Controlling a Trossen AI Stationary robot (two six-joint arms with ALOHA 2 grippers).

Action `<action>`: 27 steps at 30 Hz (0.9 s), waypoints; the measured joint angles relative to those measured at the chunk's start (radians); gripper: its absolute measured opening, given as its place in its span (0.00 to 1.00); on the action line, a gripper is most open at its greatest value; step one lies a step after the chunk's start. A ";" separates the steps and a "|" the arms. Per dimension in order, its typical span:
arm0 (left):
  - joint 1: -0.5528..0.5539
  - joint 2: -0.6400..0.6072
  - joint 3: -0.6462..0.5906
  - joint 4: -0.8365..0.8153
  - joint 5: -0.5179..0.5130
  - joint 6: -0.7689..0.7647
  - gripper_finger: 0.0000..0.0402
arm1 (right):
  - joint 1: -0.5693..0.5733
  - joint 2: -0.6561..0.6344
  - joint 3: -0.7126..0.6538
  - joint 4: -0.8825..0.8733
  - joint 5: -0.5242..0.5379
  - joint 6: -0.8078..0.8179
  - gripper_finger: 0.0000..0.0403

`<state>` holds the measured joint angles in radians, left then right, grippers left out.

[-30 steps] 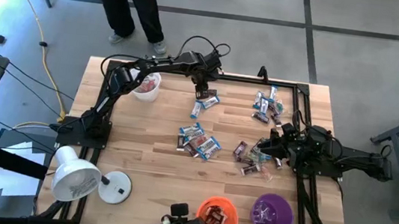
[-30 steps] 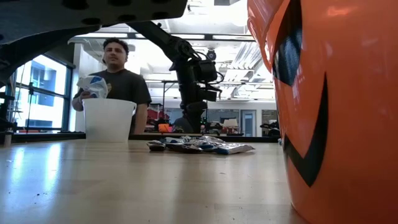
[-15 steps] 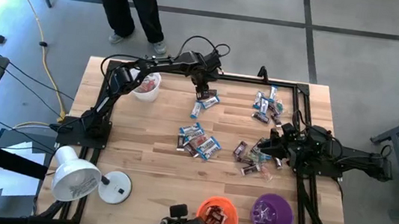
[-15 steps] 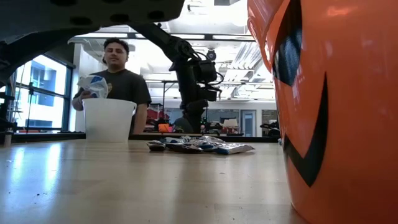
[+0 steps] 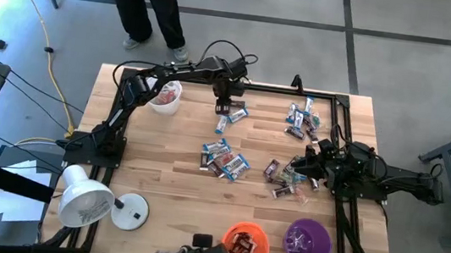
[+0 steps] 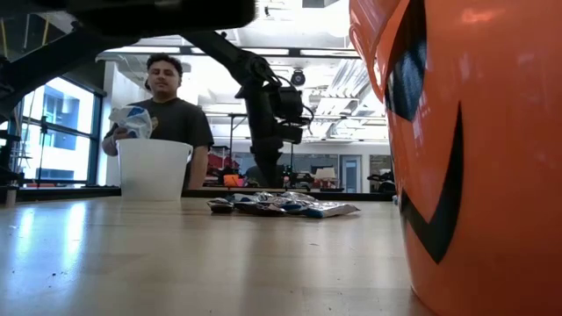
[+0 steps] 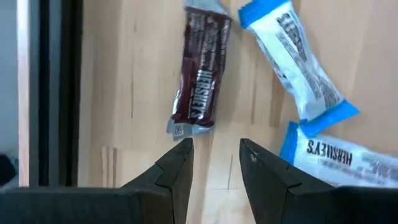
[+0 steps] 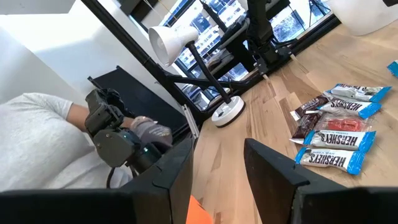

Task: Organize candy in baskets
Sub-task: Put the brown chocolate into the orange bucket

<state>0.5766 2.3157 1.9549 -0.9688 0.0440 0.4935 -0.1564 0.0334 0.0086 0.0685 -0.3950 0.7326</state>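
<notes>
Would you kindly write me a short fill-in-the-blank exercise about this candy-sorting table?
1. The left tool stands with its fingers apart right by a ____ wrapped candy bar.
2. The orange basket stands directly beside the ____ basket.
3. The white basket sits at the table's far edge, nearest the ____ arm.
4. The right tool holds ____.

Missing words: brown; purple; left; nothing

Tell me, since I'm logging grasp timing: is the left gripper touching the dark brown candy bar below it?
Cannot tell. In the left wrist view the left gripper stands open and empty, one fingertip meeting the dark brown candy bar's end in the picture, contact or height gap unclear.
</notes>
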 joint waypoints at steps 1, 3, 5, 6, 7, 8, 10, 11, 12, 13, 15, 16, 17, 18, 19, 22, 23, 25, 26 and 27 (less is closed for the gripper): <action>0.000 0.000 0.000 0.000 0.000 0.031 0.29 | 0.000 0.000 0.000 0.000 0.000 0.000 0.34; 0.000 0.000 0.000 0.002 -0.001 0.100 0.29 | 0.000 0.000 0.000 0.000 0.000 0.000 0.34; 0.000 0.000 0.000 0.008 -0.006 0.154 0.29 | 0.000 0.000 0.000 0.000 0.000 0.000 0.34; 0.000 0.000 0.000 0.025 -0.013 0.172 0.29 | 0.000 0.000 0.000 0.000 0.000 0.000 0.34; 0.000 0.000 0.000 0.057 -0.024 0.182 0.29 | 0.000 0.000 0.000 0.000 0.000 0.000 0.34; 0.000 0.000 0.000 0.091 -0.030 0.189 0.29 | 0.000 0.000 0.000 0.000 0.000 0.000 0.34; 0.000 0.000 0.000 0.134 -0.030 0.189 0.29 | 0.000 0.000 0.000 0.000 0.000 0.000 0.34; 0.000 0.000 0.000 0.154 -0.030 0.188 0.29 | 0.000 0.000 0.000 0.000 0.000 0.000 0.34; 0.000 0.000 0.000 0.169 -0.028 0.185 0.29 | 0.000 0.000 0.000 0.000 0.000 0.000 0.34; 0.000 0.000 0.000 0.177 -0.026 0.184 0.29 | 0.000 0.000 0.000 0.000 0.000 0.000 0.34; 0.001 0.000 0.000 0.174 -0.025 0.184 0.29 | 0.000 0.000 0.000 0.000 0.000 0.000 0.34; 0.002 0.001 0.000 0.172 -0.020 0.183 0.29 | 0.000 0.000 0.000 0.000 0.000 0.000 0.34; 0.004 0.003 0.000 0.174 -0.011 0.180 0.29 | 0.000 0.000 0.000 0.000 0.000 0.000 0.34; 0.006 0.005 0.000 0.176 0.005 0.174 0.29 | 0.000 0.000 0.000 0.000 0.000 0.000 0.34; 0.010 0.007 0.000 0.175 0.022 0.166 0.29 | 0.000 0.000 0.000 0.000 0.000 0.000 0.34; 0.022 0.015 0.000 0.178 0.048 0.141 0.29 | 0.000 0.000 0.000 0.000 0.000 0.000 0.34; 0.027 0.017 0.000 0.179 0.051 0.139 0.29 | 0.000 0.000 0.000 0.000 0.000 0.000 0.34; 0.034 0.019 -0.001 0.175 0.054 0.127 0.29 | 0.000 0.000 0.000 0.000 0.000 0.000 0.34; 0.037 0.021 -0.001 0.179 0.062 0.123 0.29 | 0.000 0.000 0.000 0.000 0.000 0.000 0.34; 0.040 0.024 -0.001 0.183 0.074 0.120 0.29 | 0.000 0.000 0.000 0.000 0.000 0.000 0.34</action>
<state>0.6161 2.3396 1.9541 -0.7854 0.1181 0.6132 -0.1566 0.0332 0.0084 0.0681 -0.3950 0.7326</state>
